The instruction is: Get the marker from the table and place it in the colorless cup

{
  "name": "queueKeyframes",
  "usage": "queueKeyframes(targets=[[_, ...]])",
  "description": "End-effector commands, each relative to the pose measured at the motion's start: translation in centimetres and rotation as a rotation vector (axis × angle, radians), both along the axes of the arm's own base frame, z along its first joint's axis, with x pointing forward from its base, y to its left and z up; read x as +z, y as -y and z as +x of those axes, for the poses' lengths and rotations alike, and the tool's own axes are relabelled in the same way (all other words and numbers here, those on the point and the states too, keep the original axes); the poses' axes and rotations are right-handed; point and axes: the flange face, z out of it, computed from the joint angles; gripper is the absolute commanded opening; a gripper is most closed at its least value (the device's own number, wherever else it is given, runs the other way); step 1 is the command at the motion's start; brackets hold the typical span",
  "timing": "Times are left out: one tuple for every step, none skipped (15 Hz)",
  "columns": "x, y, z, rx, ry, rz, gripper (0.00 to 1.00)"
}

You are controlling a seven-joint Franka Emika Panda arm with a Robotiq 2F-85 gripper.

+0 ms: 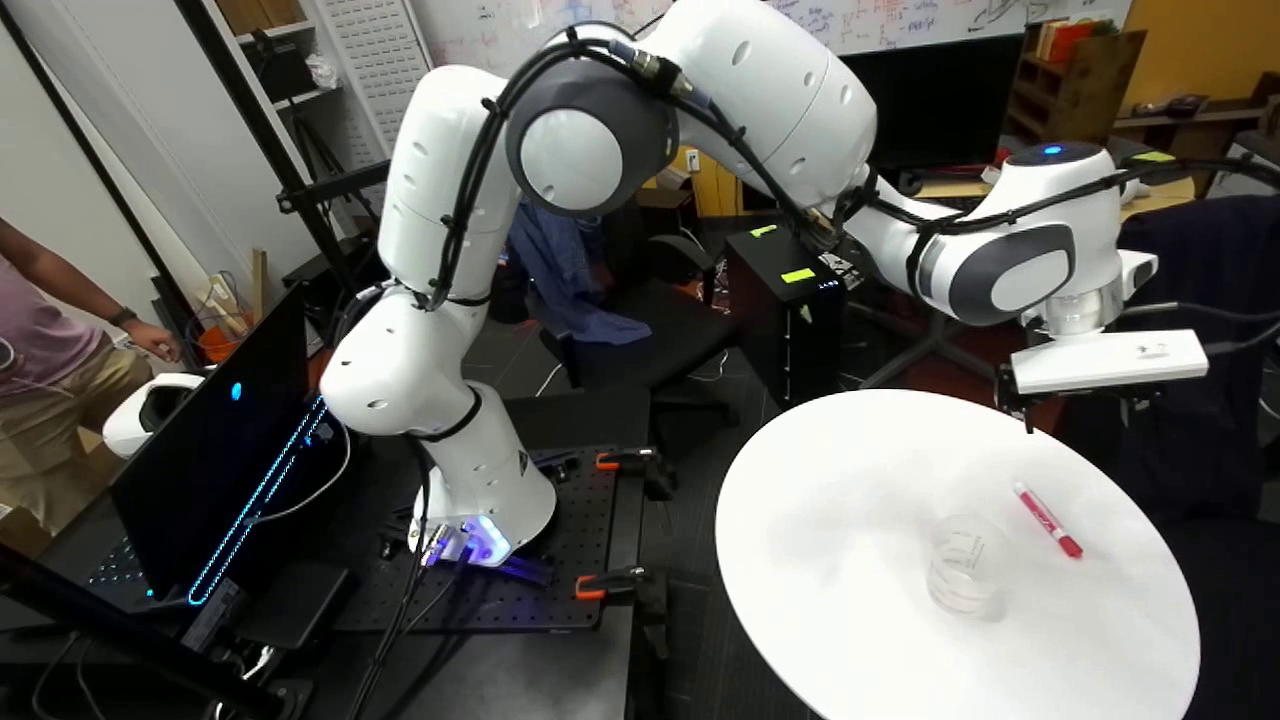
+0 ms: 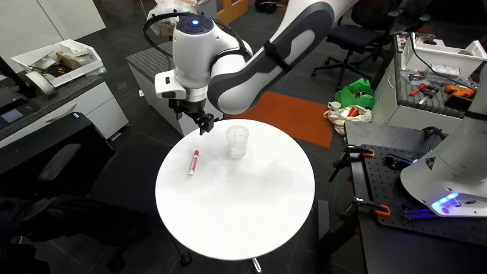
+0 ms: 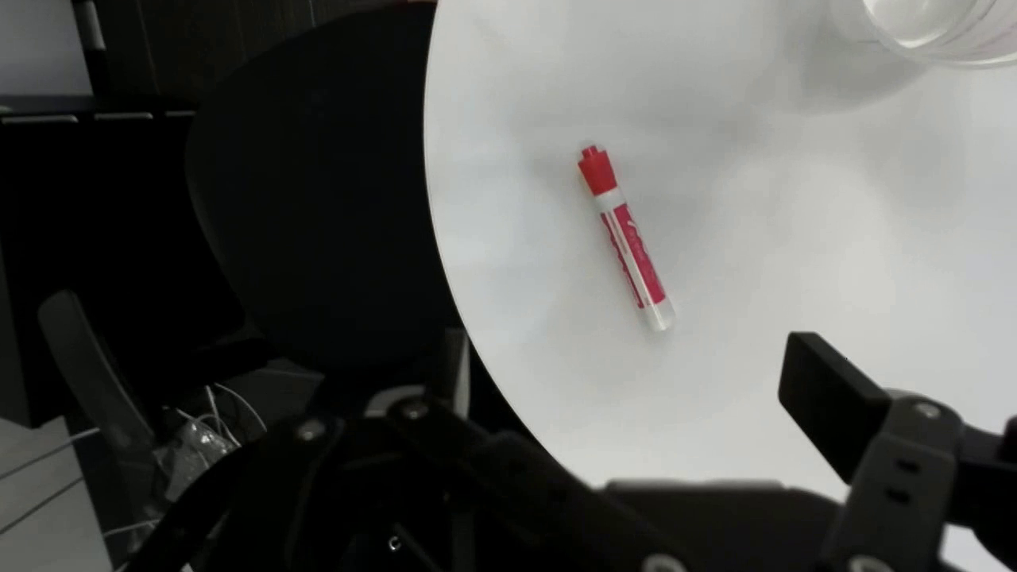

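The red and white marker (image 1: pixel 1047 519) lies flat on the round white table (image 1: pixel 820 600). It also shows in an exterior view (image 2: pixel 193 163) and in the middle of the wrist view (image 3: pixel 632 246), its red cap pointing up the picture. The clear cup (image 1: pixel 966 568) stands upright on the table, apart from the marker. The cup also shows in an exterior view (image 2: pixel 237 140) and is cut off at the top right corner of the wrist view (image 3: pixel 945 32). My gripper (image 3: pixel 628 357) is open and empty, above the table near its edge. Neither finger touches the marker.
The table's rim runs close to the marker, with a dark chair (image 3: pixel 318 199) beyond it. A black bench with orange-tipped clamps (image 2: pixel 374 209) stands beside the table under the arm base. A black computer tower (image 1: pixel 785 310) stands behind the table.
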Motion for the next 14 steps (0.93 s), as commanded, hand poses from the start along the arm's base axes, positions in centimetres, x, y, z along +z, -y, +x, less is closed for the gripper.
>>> queueKeyframes(targets=[[-1.5,0.5,1.3,0.084,-0.035,0.032,1.00],[-2.2,0.8,1.5,0.093,-0.044,0.021,1.00],[-2.6,1.1,1.7,0.105,-0.049,0.015,1.00],[-3.2,1.5,2.0,0.109,-0.053,0.001,1.00],[-3.9,1.9,2.4,0.115,-0.053,-0.015,1.00],[-4.4,2.2,2.6,0.121,-0.056,-0.025,1.00],[-5.0,2.4,3.0,0.118,-0.057,-0.037,1.00],[-5.5,2.6,3.3,0.118,-0.061,-0.046,1.00],[-5.9,2.8,3.6,0.111,-0.066,-0.054,1.00],[-6.4,2.8,3.7,0.107,-0.076,-0.056,1.00],[-6.9,2.6,3.8,0.108,-0.100,-0.047,1.00],[-7.2,2.4,3.8,0.110,-0.115,-0.048,1.00],[-7.6,2.1,3.9,0.114,-0.135,-0.047,1.00],[-7.8,1.8,4.0,0.118,-0.152,-0.040,1.00]])
